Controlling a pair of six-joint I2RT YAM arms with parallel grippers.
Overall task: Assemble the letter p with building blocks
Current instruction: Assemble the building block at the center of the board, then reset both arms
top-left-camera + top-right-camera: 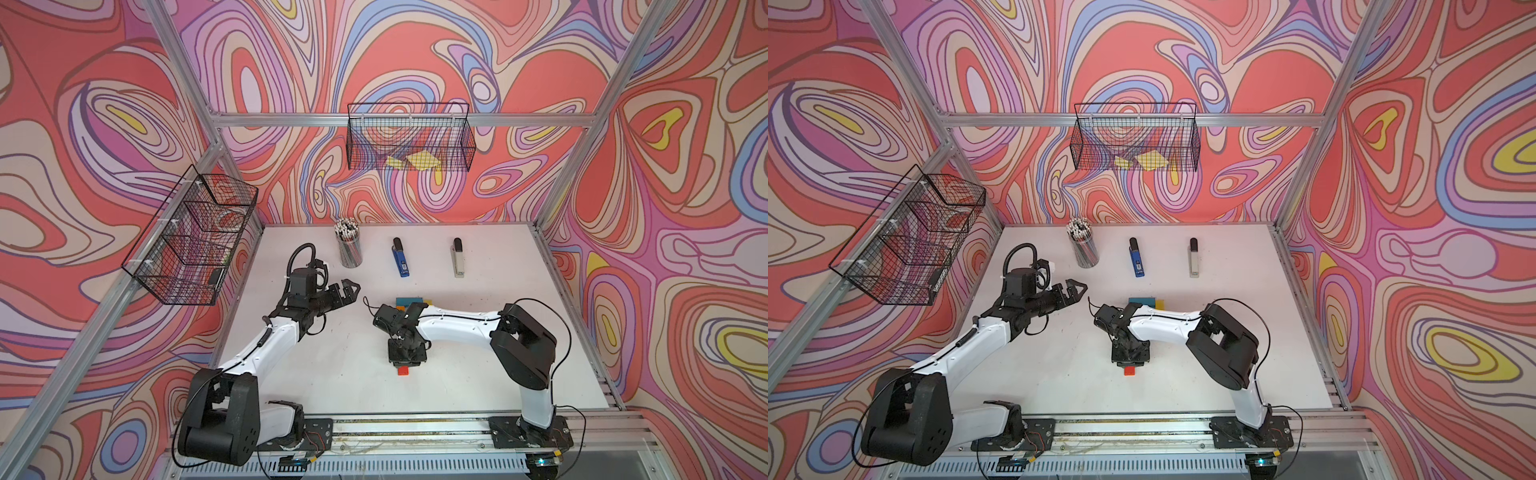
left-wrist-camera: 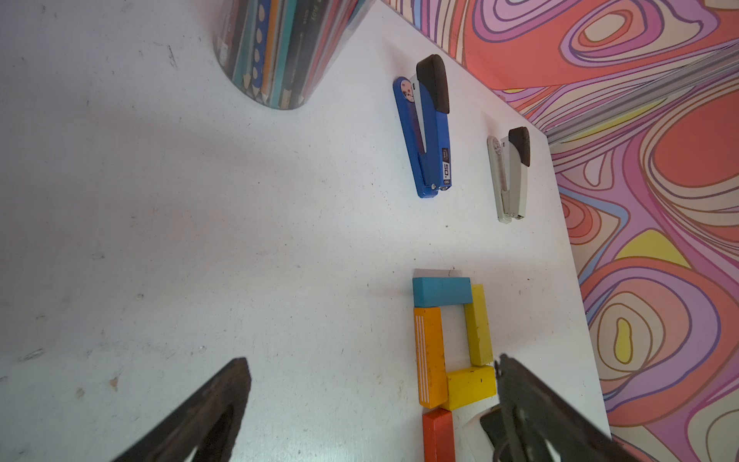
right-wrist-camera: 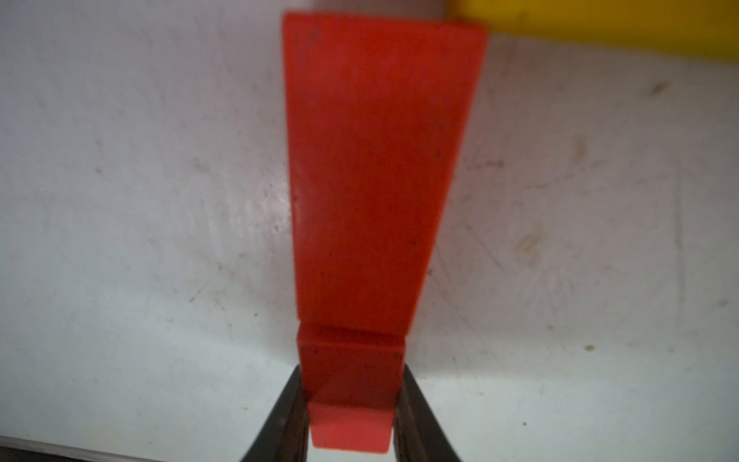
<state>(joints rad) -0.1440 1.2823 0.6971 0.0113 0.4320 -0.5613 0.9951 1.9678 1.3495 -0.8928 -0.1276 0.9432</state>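
White arms (image 1: 266, 349) carry black joints (image 1: 220, 415) and cables (image 1: 301, 245).

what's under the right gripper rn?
A red block, clamped in the right gripper, lined up end to end with a second red block. In both top views only its end shows; the gripper covers the rest.

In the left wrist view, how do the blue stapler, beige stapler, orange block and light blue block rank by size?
Largest: blue stapler
Then beige stapler and orange block, which look alike, the block being nearer the camera
Smallest: light blue block
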